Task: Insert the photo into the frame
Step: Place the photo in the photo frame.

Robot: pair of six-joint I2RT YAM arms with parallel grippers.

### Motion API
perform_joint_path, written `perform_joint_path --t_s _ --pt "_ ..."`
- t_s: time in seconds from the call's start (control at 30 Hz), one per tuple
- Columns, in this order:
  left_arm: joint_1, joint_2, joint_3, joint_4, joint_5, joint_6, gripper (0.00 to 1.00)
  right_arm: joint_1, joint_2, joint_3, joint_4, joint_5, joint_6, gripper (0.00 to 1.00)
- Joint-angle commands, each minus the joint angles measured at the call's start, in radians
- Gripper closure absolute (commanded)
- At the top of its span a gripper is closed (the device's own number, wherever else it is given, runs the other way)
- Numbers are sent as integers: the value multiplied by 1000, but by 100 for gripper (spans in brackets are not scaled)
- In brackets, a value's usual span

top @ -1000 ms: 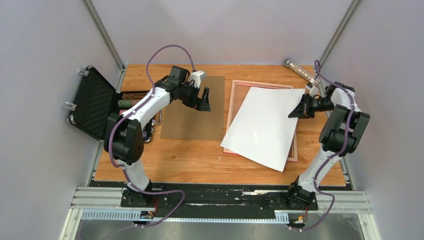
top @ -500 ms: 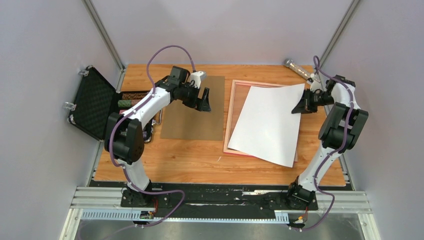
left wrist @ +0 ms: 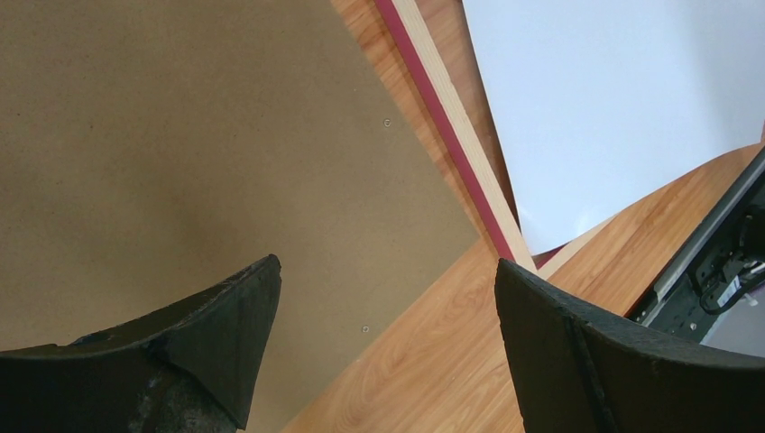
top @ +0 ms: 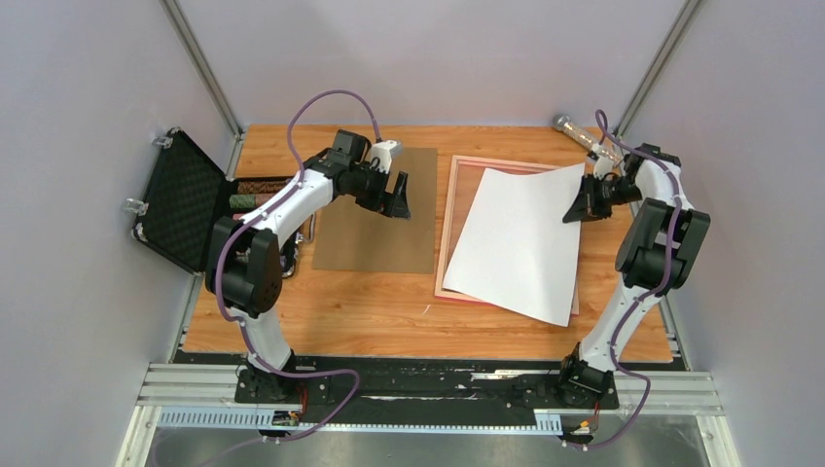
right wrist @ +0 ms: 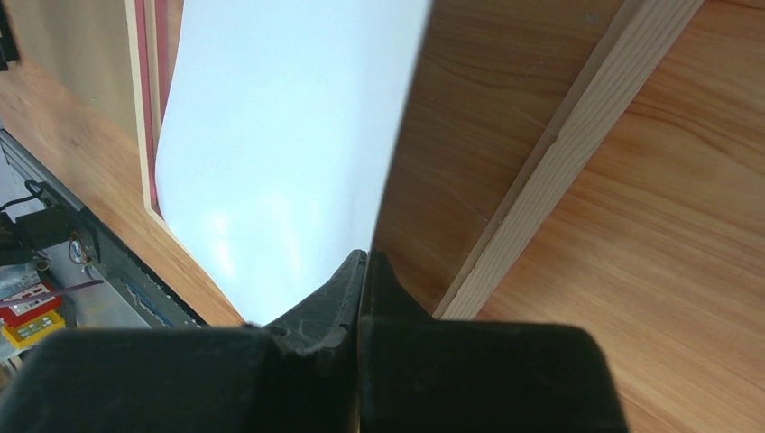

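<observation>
The photo (top: pixel 520 243) lies plain white side up across the pink frame (top: pixel 445 233), slightly skewed, its near right corner hanging over the frame's near rail. The printed side is hidden. My right gripper (top: pixel 581 206) is shut on the photo's right edge, partway down from the far corner, and holds that edge lifted off the frame. In the right wrist view the sheet (right wrist: pixel 289 135) runs out from between my closed fingertips (right wrist: pixel 365 257), beside the frame's right rail (right wrist: pixel 559 153). My left gripper (top: pixel 399 199) is open and empty above the brown backing board (top: pixel 375 219), left of the frame rail (left wrist: pixel 460 135).
An open black case (top: pixel 180 199) stands at the table's left edge. A metallic tube (top: pixel 579 134) lies at the back right corner. The backing board (left wrist: pixel 180 135) lies flat just left of the frame. Grey walls close in both sides.
My right gripper has shifted the photo's far right corner back and a little to the left, swinging the sheet closer into line with the frame. The left arm has not moved.
</observation>
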Motion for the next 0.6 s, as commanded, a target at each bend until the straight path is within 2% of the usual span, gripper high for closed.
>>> perform_joint_path --t_s 0.0,0.57 --pt "4 5 25 8 12 5 4 17 -40 -14 32 8 -47 100" --pt "4 -25 4 14 -17 30 2 71 -46 -3 102 84 -29 100"
